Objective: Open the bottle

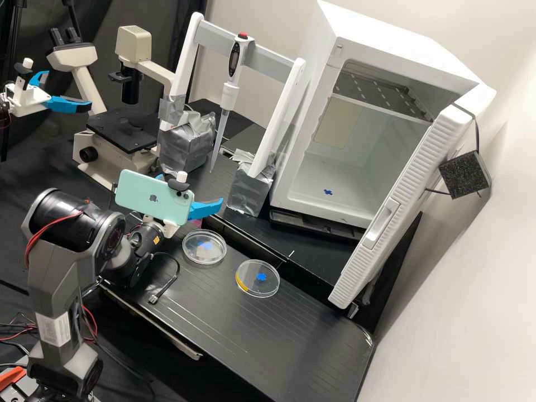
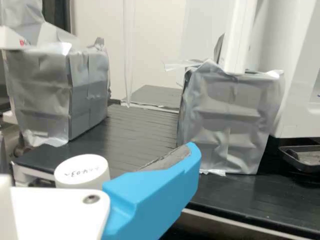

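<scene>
In the high view, the gripper is above the bench's left part, partly behind a pale green phone fixed on the arm. One blue finger extends clear of the phone, with a small bit of blue behind it. The gripper is closing in the wrist view, its finger's grey pad touching nothing. Nothing I can tell as a bottle stands at it. Below and beside the gripper in the high view, a clear round dish with a blue mark lies flat. Another dish, with a yellow strip and blue mark, lies to its right.
A pipette hangs from a white frame with foil-wrapped feet. The white cabinet stands at the right with its door open. A microscope stands behind, and a black cable lies near the dishes.
</scene>
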Available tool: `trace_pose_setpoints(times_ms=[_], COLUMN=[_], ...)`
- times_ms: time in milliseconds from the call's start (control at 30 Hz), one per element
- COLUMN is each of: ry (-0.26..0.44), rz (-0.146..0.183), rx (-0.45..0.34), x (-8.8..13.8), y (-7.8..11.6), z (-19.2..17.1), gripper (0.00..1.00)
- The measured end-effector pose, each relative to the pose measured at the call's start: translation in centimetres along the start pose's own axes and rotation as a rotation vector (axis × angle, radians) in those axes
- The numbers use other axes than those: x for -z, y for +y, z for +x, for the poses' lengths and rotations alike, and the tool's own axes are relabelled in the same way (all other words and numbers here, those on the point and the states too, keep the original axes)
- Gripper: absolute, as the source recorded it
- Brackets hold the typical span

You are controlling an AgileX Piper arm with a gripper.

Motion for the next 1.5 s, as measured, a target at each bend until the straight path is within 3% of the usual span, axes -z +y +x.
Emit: trace_pose_setpoints(times_ms=[567, 1500], ry=[-0.045, -0.031], rz=[-0.002, -0.005], rx=[-0.005, 0.008], x=[-1.1, -0.8], y=[0.1, -0.2], z=[0.6, 0.6], gripper=[0.0, 0.0])
